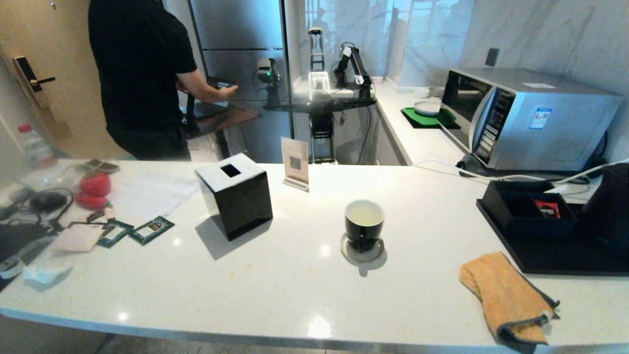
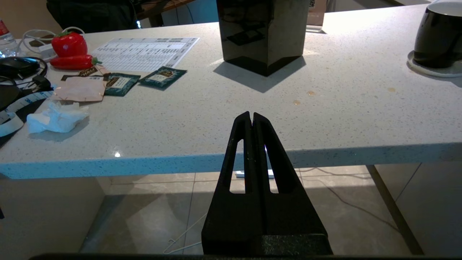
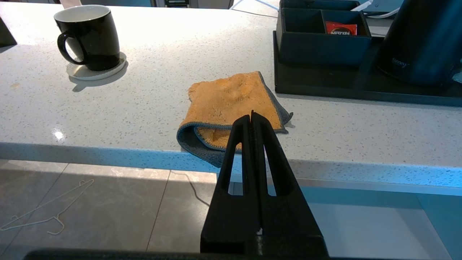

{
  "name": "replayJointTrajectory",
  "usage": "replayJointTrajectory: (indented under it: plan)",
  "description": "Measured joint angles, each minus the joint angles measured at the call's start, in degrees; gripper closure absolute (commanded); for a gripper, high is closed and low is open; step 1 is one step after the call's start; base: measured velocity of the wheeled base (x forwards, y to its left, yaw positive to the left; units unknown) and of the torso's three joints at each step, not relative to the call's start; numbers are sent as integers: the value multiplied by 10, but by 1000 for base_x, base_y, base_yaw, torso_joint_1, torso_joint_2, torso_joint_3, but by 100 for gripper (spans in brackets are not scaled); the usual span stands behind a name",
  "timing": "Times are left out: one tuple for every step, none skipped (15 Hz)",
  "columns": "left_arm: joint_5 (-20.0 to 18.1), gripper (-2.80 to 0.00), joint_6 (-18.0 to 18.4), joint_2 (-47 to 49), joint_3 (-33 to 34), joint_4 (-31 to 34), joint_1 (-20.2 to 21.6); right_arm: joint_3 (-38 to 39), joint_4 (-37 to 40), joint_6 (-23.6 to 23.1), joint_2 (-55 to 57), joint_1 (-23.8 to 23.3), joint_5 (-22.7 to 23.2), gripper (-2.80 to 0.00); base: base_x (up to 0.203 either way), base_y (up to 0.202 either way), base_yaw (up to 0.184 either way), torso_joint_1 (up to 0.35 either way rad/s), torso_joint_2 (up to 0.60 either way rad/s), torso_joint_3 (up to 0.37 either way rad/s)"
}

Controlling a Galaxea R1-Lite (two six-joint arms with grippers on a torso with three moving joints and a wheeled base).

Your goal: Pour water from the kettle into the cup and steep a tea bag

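Kettle (image 3: 422, 43) handling comes first: I judge it the heaviest item, rigid, matte and not slippery, with water weight that will shift when tipped. It stands on the black tray (image 3: 325, 85) at the counter's right end; its handle is not visible, so I cannot yet pick a hold beyond saying the handle is the place. Cup (image 1: 364, 223) is glossy, hard and breakable, empty as far as I can see, on a grey coaster (image 1: 362, 251) near the middle of the counter (image 1: 295, 275); its small handle faces the front edge. I see tea bag sachets at the counter's left. Left gripper (image 2: 251, 115) and right gripper (image 3: 251, 115) are both fully closed on nothing, level, parked just off the front edge, above counter height.
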Motion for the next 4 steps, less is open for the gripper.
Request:
replayJointTrajectory:
  plan:
    - [0,0,0,0,0,0,0,0,0,0,0,0,0,0,0,0,0,0,0,0]
    - [0,0,0,0,0,0,0,0,1,2,0,0,-1,0,0,0,0,0,0,0]
    - [0,0,0,0,0,0,0,-1,1,2,0,0,-1,0,0,0,0,0,0,0]
    - [0,0,0,0,0,0,0,0,0,1,0,0,0,0,0,0,0,0,0,0]
